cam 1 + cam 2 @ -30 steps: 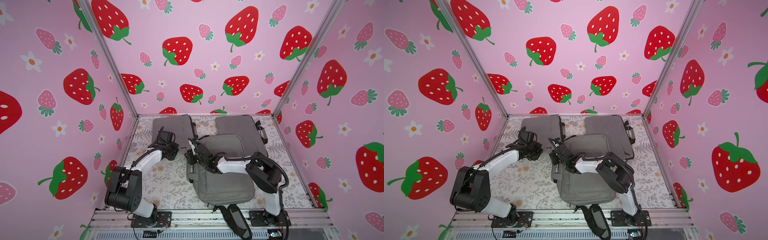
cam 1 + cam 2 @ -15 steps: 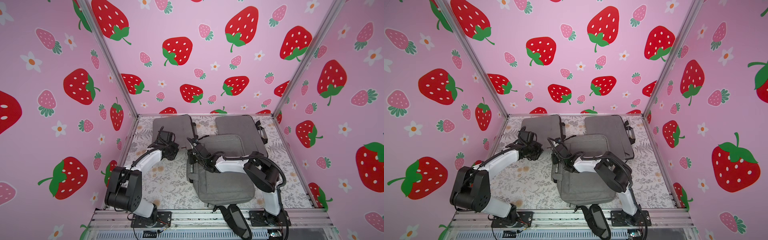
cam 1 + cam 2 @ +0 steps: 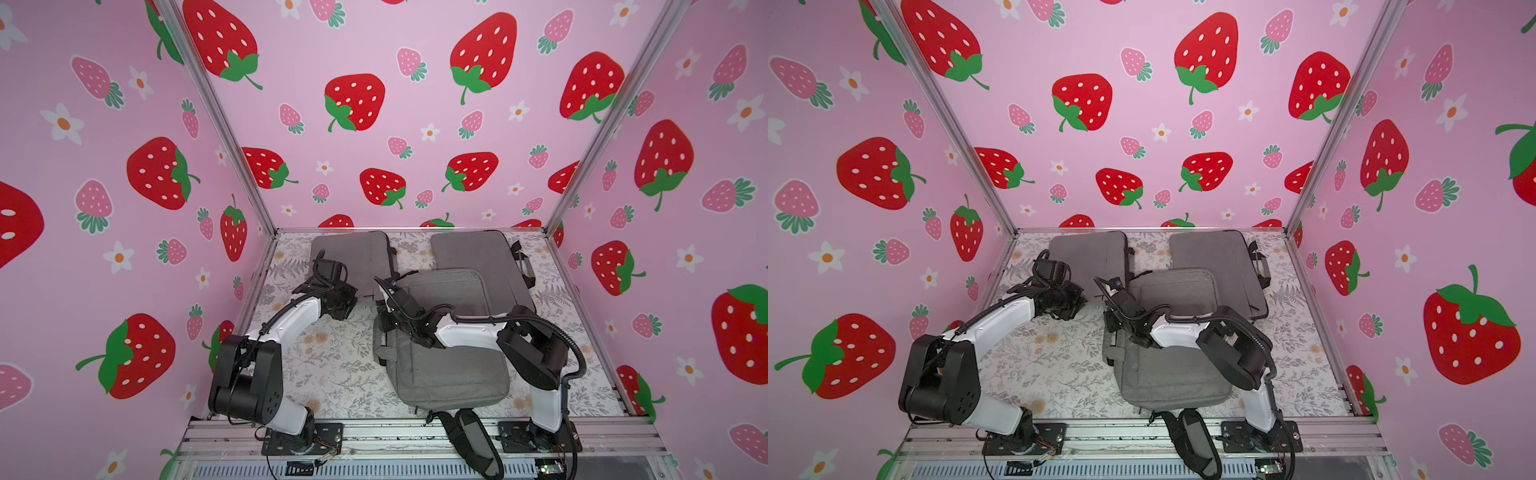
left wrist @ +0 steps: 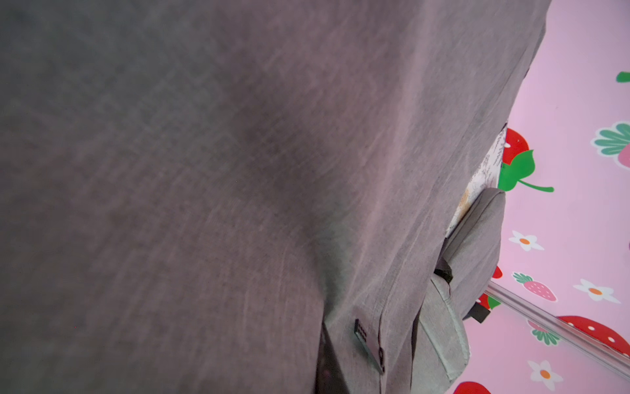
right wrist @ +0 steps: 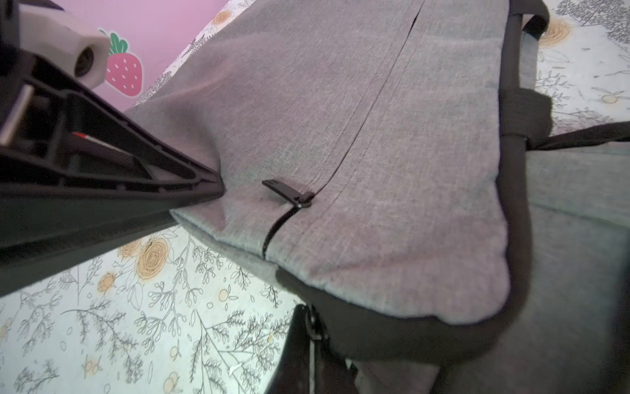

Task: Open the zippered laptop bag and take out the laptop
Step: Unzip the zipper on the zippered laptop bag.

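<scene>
The grey laptop bag (image 3: 353, 257) (image 3: 1088, 253) lies at the back left of the table, zipped along its black edge (image 5: 409, 327). My left gripper (image 3: 351, 301) (image 5: 218, 186) is shut on the bag's near corner, pinching the fabric; grey cloth (image 4: 204, 170) fills the left wrist view. My right gripper (image 3: 380, 309) (image 5: 308, 344) is shut on the small metal zipper pull (image 5: 312, 322) at that black edge. A second black pull (image 5: 288, 192) lies flat on the front pocket seam. The laptop is hidden.
Another grey bag (image 3: 478, 257) lies at the back right. A grey backpack (image 3: 449, 365) fills the front middle under my right arm, its strap (image 3: 469, 440) hanging over the front rail. Pink strawberry walls enclose three sides.
My right gripper has closed from half open to shut on the zipper pull and edged slightly toward the bag's corner. The left arm has not moved.
</scene>
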Available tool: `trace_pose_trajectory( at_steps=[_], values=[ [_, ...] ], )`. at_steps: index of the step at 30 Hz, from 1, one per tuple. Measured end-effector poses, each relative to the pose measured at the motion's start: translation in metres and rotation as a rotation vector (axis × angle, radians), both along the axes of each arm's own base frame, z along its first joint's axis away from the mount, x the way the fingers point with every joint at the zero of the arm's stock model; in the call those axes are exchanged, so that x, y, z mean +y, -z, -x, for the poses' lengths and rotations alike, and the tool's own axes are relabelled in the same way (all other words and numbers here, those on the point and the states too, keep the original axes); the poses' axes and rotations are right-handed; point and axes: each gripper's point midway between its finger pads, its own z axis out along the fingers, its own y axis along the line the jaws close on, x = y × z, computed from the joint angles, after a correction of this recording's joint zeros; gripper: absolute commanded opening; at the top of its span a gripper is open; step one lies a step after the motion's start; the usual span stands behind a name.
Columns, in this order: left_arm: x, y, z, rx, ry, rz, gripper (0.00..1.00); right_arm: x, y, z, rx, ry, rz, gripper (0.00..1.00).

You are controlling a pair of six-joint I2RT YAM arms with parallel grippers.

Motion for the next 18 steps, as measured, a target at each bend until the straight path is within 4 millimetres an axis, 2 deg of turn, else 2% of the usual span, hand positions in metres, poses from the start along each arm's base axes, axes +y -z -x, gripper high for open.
trace_pose_trajectory(
  at_steps=[6,13,18],
  values=[
    [0.010,-0.007,0.004,-0.005,0.031,0.007,0.00,-0.012,-0.009,0.001,-0.001,-0.004,0.022,0.00],
    [0.015,-0.006,0.010,0.009,0.060,0.009,0.00,-0.016,-0.008,0.008,0.016,-0.027,0.046,0.00],
    [0.020,-0.008,0.012,0.005,0.071,0.012,0.00,-0.020,-0.006,0.005,0.026,-0.038,0.061,0.00]
  ],
)
